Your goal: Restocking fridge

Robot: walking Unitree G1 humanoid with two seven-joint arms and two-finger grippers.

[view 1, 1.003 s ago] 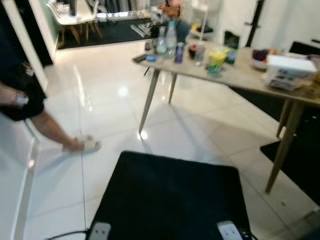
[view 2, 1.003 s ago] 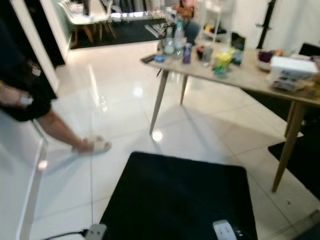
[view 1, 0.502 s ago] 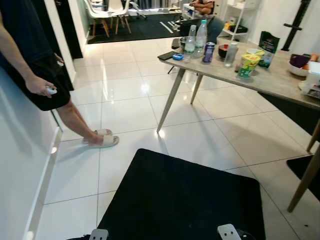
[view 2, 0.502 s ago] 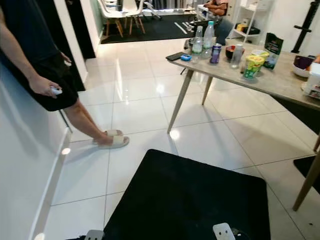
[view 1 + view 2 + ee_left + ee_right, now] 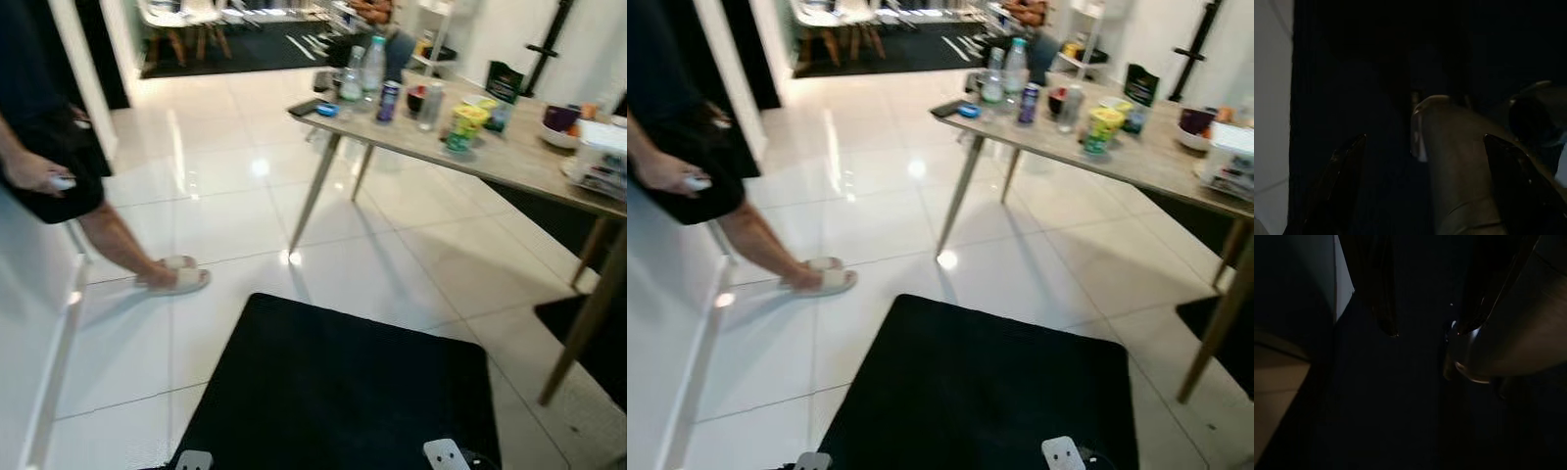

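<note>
Both arms move sideways in shade. In the dark left wrist view the left gripper (image 5: 1422, 191) shows two black fingers (image 5: 1344, 181) spread wide apart, a large rounded tan-grey shape visible between them. In the right wrist view the right gripper (image 5: 1425, 330) also has its two fingertips (image 5: 1386, 318) parted with only darkness between; whether it holds anything cannot be made out beyond that gap.

Just below the head camera lies a black flat surface (image 5: 338, 392) over the glossy white tiled floor (image 5: 225, 196). Ahead and to the right stands a light wooden table (image 5: 519, 162) on slanted legs. The goods sit near its far left end: two clear water bottles (image 5: 362, 70), a dark can (image 5: 388, 101), a glass (image 5: 427, 105), a green-and-yellow cup (image 5: 460, 127) and a dark green packet (image 5: 503, 83). Farther right on the table are a dark bowl (image 5: 560, 117) and a white box (image 5: 600, 155).

At the left a person (image 5: 44, 147) in dark clothes stands by a white wall, a hand (image 5: 34, 174) holding a small white object, a foot in a pale slipper (image 5: 176, 279).
</note>
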